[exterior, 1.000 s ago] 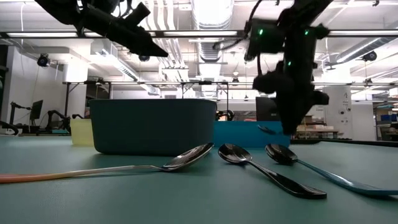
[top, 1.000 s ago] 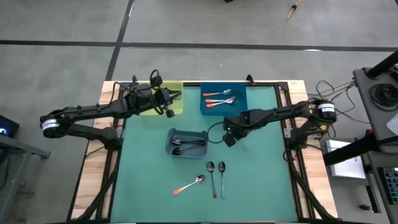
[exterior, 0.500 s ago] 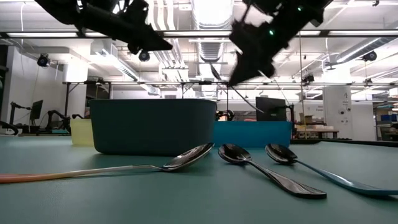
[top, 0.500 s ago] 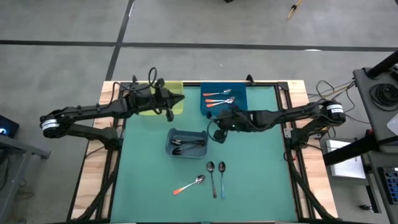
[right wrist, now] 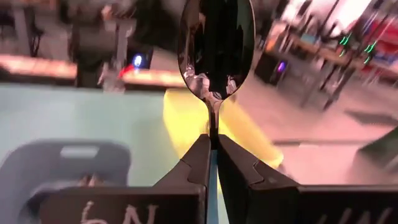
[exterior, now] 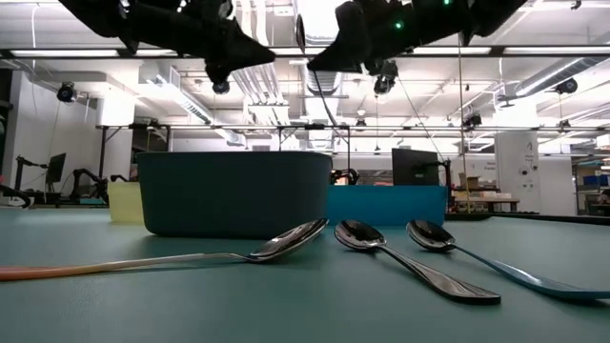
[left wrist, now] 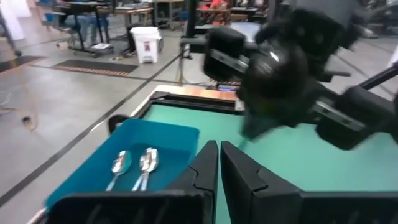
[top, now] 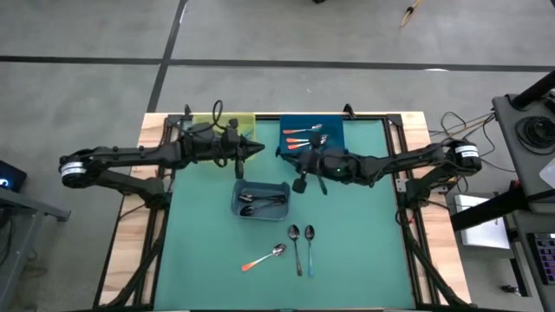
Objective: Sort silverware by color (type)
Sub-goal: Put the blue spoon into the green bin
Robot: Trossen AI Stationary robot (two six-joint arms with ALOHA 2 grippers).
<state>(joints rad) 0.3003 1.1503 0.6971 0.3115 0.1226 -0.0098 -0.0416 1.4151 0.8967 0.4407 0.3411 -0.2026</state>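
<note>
My right gripper (top: 287, 156) hangs level above the table's middle, shut on a spoon (right wrist: 216, 46) whose shiny bowl sticks up above the fingertips. In the low view the bowl (exterior: 299, 32) shows edge-on, high up. My left gripper (top: 258, 149) faces it from the left, shut on nothing (left wrist: 219, 149), a short gap away. An orange-handled spoon (top: 264, 256), a dark one (top: 296, 246) and a blue-handled one (top: 310, 248) lie flat near the front edge. Three orange-handled spoons (left wrist: 134, 163) lie in the blue bin (top: 334, 137). Dark spoons lie in the grey bin (top: 260, 200). My right gripper pinches the spoon between its two fingers, just below the thin neck (right wrist: 213, 127). A light-blue strip of the handle shows in the gap. The fingers are level and point toward the table's left; the spoon stands steeply across them, bowl up. It is lifted clear, well above the table.
A yellow-green bin (top: 227, 132) stands at the far left, behind my left gripper. The three bins take up the far half and middle. Bare green mat (top: 364, 225) lies to the right and near left of the loose spoons.
My right gripper has risen and tipped from pointing down to level. It has swung toward the table's left and far side with the spoon, up to my left gripper. My left gripper has rolled and shifted off the yellow-green bin's corner toward the middle.
</note>
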